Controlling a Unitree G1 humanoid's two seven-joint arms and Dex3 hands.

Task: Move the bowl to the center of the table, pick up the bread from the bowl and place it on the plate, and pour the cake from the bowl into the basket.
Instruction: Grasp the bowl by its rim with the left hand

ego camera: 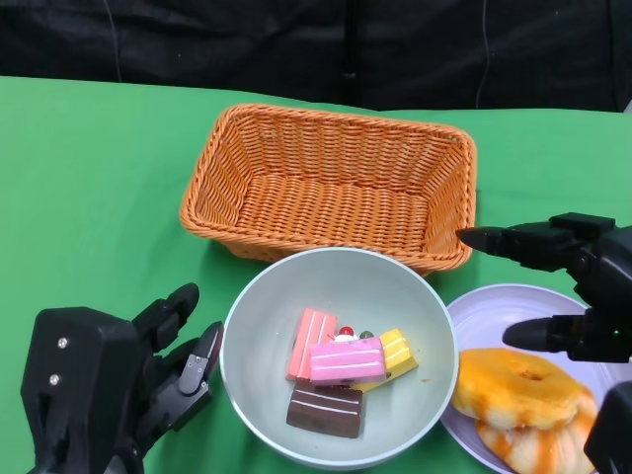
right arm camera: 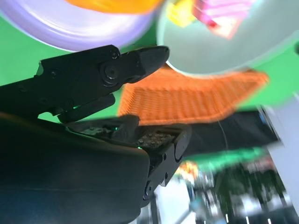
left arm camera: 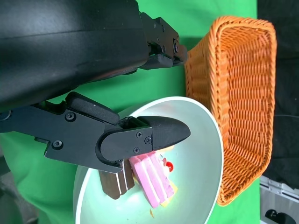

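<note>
A pale green bowl [ego camera: 395, 296] sits near the table's front middle, holding pink, yellow and brown cake pieces [ego camera: 341, 367]. The same bowl [left arm camera: 201, 154] and cake [left arm camera: 149, 177] show in the left wrist view. An orange bread ring [ego camera: 518, 390] lies on the lilac plate [ego camera: 494, 311] right of the bowl. The empty orange wicker basket [ego camera: 331, 188] stands just behind the bowl. My left hand [ego camera: 109, 390] is open beside the bowl's left rim, not touching it. My right hand [ego camera: 573, 286] hovers open above the plate and bread, holding nothing.
A green cloth [ego camera: 89, 188] covers the table. Dark cloth hangs behind the far edge. Bare cloth lies left of the basket and bowl.
</note>
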